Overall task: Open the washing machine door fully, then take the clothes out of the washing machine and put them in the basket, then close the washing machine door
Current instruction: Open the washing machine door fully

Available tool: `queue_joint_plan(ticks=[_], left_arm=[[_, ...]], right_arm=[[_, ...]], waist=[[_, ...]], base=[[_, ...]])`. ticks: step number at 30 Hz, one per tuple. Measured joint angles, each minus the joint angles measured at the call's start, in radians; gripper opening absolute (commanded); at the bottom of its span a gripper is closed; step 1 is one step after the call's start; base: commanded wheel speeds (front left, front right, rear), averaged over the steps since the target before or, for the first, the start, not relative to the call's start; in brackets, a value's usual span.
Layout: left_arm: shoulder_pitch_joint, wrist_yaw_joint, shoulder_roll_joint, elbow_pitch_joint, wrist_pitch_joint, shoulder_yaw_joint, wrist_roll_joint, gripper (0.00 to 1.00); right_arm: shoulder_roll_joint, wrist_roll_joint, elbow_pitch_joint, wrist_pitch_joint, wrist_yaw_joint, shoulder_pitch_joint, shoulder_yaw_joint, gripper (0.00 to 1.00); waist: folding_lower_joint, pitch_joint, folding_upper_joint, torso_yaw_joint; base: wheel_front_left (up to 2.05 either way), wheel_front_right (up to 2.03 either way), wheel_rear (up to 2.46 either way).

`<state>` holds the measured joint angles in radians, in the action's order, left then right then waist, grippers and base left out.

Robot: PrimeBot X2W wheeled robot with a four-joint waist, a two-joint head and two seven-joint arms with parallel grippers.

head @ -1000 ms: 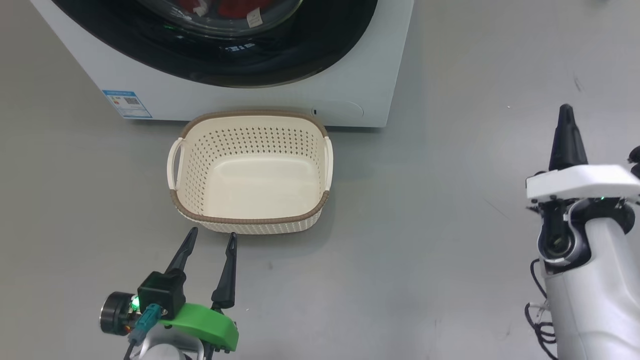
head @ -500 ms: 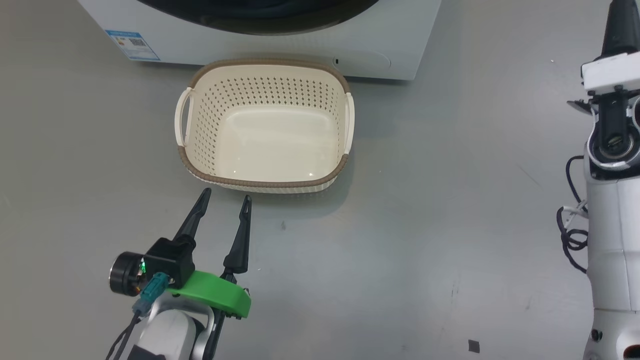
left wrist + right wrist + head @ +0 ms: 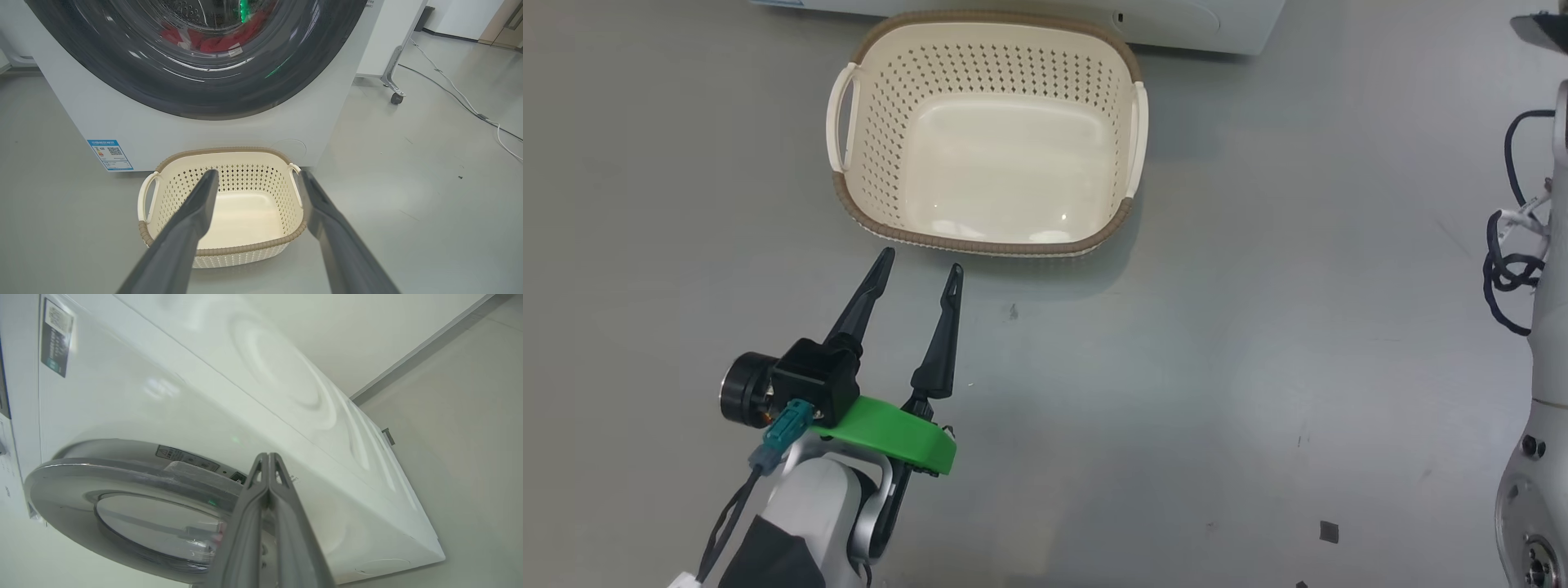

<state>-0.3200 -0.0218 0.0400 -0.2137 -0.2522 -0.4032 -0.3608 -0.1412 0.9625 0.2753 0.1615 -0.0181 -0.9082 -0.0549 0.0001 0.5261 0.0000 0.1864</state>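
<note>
Grey floor carries everything in the head view. The cream perforated plastic basket with its brown woven-look rim (image 3: pixel 980 243) stands mouth up, just before the foot of the big white front-loading washing machine (image 3: pixel 1201 24). Its long axis runs along the machine's front, with the handles at the short ends. My left gripper (image 3: pixel 920 263) hangs released, its tips near the basket's near rim; I judge a careless advance could shove the light basket askew. From the left wrist, the large round door with the glossy black rim (image 3: pixel 196 98) faces me, apparently shut, with the bright red clothes (image 3: pixel 220 41) behind its glass, inside the drum. From the right wrist, my right gripper (image 3: pixel 267 459) is clenched on nothing and points towards the door's edge. I fear the closed tips could slip off that slick rim and leave the door unopened.
</note>
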Motion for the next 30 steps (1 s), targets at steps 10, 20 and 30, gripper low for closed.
queue_joint_plan(ticks=[10,20,30], left_arm=[[-0.033,0.0,-0.003,-0.006,0.0,-0.022,-0.026,1.0],[-0.063,-0.001,-0.007,-0.009,0.0,-0.055,-0.044,1.0],[-0.071,-0.013,-0.009,-0.021,0.0,-0.065,-0.052,1.0]], right_arm=[[0.041,0.127,0.04,0.101,0.055,-0.105,-0.018,0.0],[0.054,0.254,0.079,0.177,0.11,-0.223,-0.067,0.0],[0.053,0.322,0.15,0.216,0.133,-0.291,-0.107,0.0]], waist=[[0.0,0.051,0.0,0.048],[-0.0001,0.088,0.0,0.09],[-0.0001,0.103,0.0,0.119]], base=[[0.0,0.0,0.0],[0.0,0.0,0.0],[0.0,0.0,0.0]])
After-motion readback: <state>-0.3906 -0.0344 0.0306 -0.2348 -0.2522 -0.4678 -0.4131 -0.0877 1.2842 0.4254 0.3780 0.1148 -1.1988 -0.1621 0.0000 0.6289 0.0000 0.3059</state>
